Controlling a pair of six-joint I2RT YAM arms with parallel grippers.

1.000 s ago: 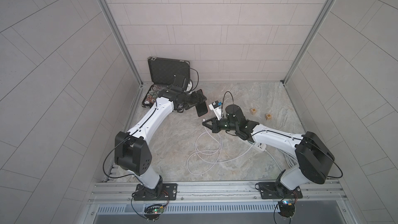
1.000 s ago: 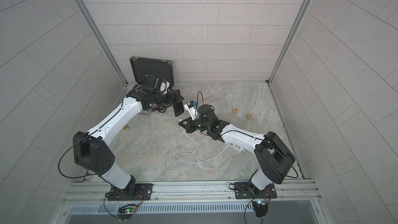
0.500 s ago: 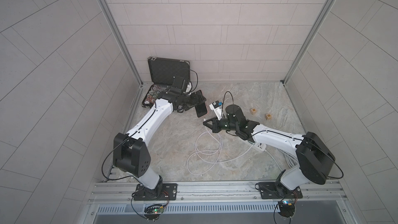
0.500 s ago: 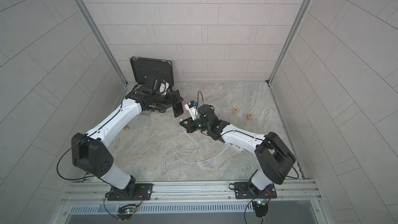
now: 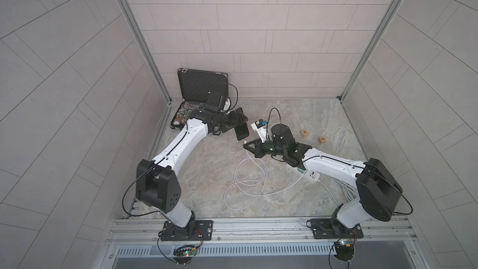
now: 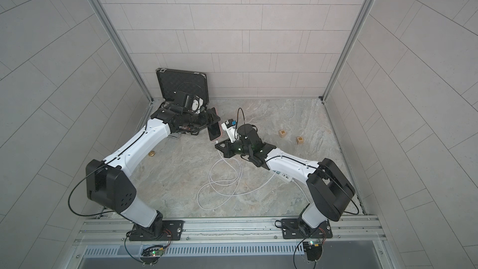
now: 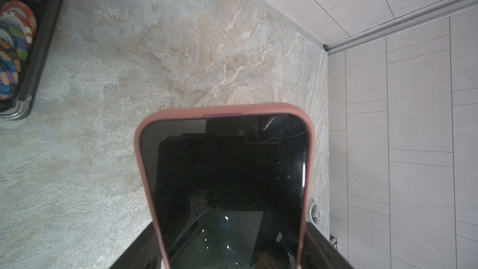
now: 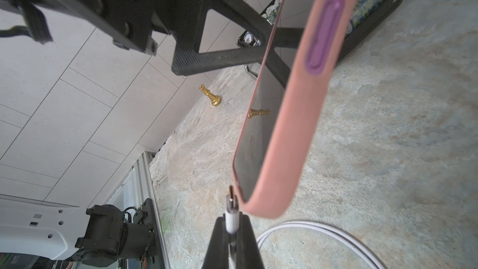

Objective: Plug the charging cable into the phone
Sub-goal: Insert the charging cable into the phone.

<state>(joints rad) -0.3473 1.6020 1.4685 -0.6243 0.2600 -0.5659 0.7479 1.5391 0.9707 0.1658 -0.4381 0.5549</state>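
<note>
The pink-cased phone (image 5: 242, 132) is being held at its sides by the left jaws, tilted over the counter (image 5: 207, 182). The charging cable (image 8: 232, 217) is being pinched at its plug by the closed right jaws, its tip just beside the phone's lower edge, not inserted.

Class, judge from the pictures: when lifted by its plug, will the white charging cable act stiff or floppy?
Probably floppy: the charging cable lies in loose loops on the table, so its slack should trail behind. Its plug tip looks rigid, standing straight out of the right gripper.
</note>
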